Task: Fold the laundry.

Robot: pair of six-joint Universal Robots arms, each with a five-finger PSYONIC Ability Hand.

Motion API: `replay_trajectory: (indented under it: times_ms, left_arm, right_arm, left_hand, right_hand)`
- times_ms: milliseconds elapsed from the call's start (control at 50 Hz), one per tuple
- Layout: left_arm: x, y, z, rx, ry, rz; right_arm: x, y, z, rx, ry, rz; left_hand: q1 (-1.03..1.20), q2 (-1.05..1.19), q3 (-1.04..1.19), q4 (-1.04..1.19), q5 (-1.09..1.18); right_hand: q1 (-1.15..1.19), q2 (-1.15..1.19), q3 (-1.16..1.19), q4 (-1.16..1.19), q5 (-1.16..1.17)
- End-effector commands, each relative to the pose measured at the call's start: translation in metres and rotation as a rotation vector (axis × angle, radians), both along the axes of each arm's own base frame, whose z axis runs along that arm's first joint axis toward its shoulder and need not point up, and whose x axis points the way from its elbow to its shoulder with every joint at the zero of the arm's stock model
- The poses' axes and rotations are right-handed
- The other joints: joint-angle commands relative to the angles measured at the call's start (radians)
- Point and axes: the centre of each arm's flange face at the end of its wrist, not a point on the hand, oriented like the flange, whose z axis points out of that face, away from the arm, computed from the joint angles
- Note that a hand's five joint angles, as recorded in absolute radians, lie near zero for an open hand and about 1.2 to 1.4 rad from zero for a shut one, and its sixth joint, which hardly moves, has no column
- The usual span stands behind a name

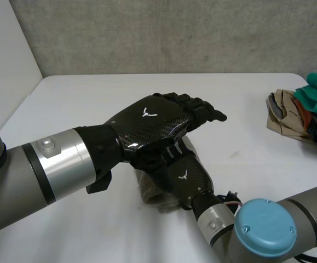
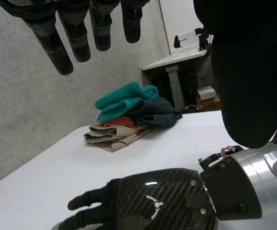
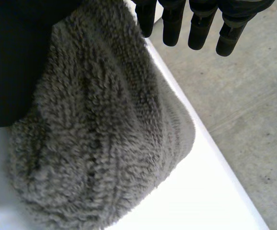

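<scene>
A small folded grey fuzzy cloth lies on the white table near the front middle. My right hand rests over it, palm down and open; in the right wrist view the grey fuzzy cloth lies under the palm, with straight fingers beyond its edge. My left hand hovers just above the right hand, open, with its fingers pointing right. In the left wrist view its fingers are straight, and the right hand lies below them.
A pile of folded clothes in green, tan, orange and dark grey sits at the table's right edge; the same pile lies beyond the left hand's fingertips. A grey wall stands behind the table.
</scene>
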Motion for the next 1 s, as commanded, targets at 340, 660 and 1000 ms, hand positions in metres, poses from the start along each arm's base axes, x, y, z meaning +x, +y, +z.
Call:
replay_trajectory:
  times_ms: [340,660,1000]
  left_arm:
    - [0.006,-0.008,0.007,-0.015,0.023,0.035]
    - [0.013,-0.020,0.062,-0.125,0.190,0.112]
    - [-0.002,-0.011,0.041,-0.078,0.181,0.061]
  right_arm:
    - [0.012,-0.049,0.050,-0.075,-0.190,0.002]
    - [-0.105,-0.202,0.215,-0.389,-0.459,-0.346]
    - [-0.329,-0.336,0.146,-0.364,-0.464,-0.483]
  left_hand:
    - [0.010,-0.029,-0.030,-0.026,-0.050]
    - [0.010,-0.029,-0.030,-0.026,-0.050]
    - [0.010,-0.029,-0.030,-0.026,-0.050]
  right_hand:
    - [1.185,1.200,1.195,1.194,1.175]
    - [1.185,1.200,1.195,1.194,1.175]
    - [1.185,1.200,1.195,1.194,1.175]
